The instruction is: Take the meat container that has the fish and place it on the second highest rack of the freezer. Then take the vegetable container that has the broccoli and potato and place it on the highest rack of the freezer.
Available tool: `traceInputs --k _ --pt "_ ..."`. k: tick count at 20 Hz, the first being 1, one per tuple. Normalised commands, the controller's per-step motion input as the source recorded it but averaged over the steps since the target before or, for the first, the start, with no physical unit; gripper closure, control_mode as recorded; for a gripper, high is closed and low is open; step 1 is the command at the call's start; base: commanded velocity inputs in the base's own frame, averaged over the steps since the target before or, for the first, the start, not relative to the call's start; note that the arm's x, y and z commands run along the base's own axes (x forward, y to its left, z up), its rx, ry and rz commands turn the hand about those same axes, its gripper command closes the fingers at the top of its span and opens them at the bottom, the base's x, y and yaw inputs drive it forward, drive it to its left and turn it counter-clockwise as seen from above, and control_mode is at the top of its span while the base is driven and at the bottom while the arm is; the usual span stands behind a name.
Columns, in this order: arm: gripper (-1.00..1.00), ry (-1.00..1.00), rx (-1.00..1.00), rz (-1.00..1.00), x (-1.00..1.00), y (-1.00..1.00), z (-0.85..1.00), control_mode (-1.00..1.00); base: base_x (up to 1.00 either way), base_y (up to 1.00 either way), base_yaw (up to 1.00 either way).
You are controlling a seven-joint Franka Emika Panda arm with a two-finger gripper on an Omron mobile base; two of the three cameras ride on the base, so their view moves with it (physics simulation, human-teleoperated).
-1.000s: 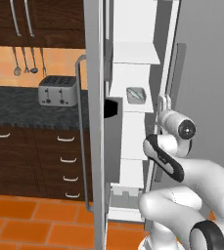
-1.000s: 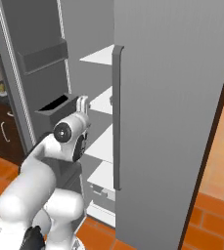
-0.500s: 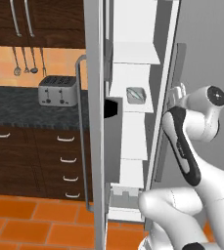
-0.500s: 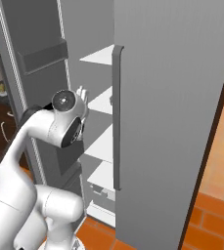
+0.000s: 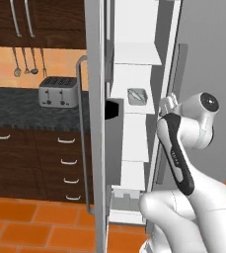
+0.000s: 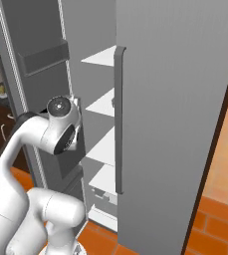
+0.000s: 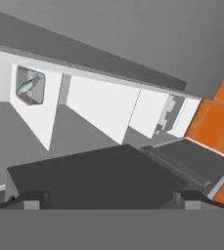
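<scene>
A: What was nearest the cameras?

B: The white arm (image 5: 176,153), rising in front of the freezer (image 6: 175,99). Its hand (image 7: 108,200) was spread wide, the two dark fingertips (image 7: 33,199) standing far apart at the bottom of the hand view, with nothing between them.

A: And just beyond the hand?

B: A dark grey bin on the inner face of the open freezer door (image 5: 97,123), then the white racks (image 6: 105,104) stepping back inside the compartment.

A: Where did the meat container sit?

B: The meat container (image 5: 137,96) rested on one of the upper racks, well inside the freezer and apart from the hand. It was a shallow, grey-walled tray, and the fish (image 7: 27,85) lay in it as a slim silvery shape.

A: Anything farther off?

B: To the left, past the door, a silver toaster (image 5: 58,91) stood on the dark desk (image 5: 30,111) above brown drawers (image 5: 60,163), with utensils hanging on the orange wall.
</scene>
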Motion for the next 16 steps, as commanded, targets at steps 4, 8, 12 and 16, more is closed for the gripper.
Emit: traceInputs --k 4,8,12,16 --pt "-1.00 0.00 0.00 0.04 -0.20 0.22 -0.19 -1.00 0.00 0.00 0.00" --pt "-1.00 0.00 0.00 0.00 0.00 0.00 0.00 1.00 -1.00 0.00 0.09" --pt "-1.00 0.00 0.00 0.00 0.00 0.00 0.00 1.00 -1.00 -0.02 0.29" --pt "-1.00 0.00 0.00 0.00 0.00 0.00 0.00 1.00 -0.28 -0.73 0.32"
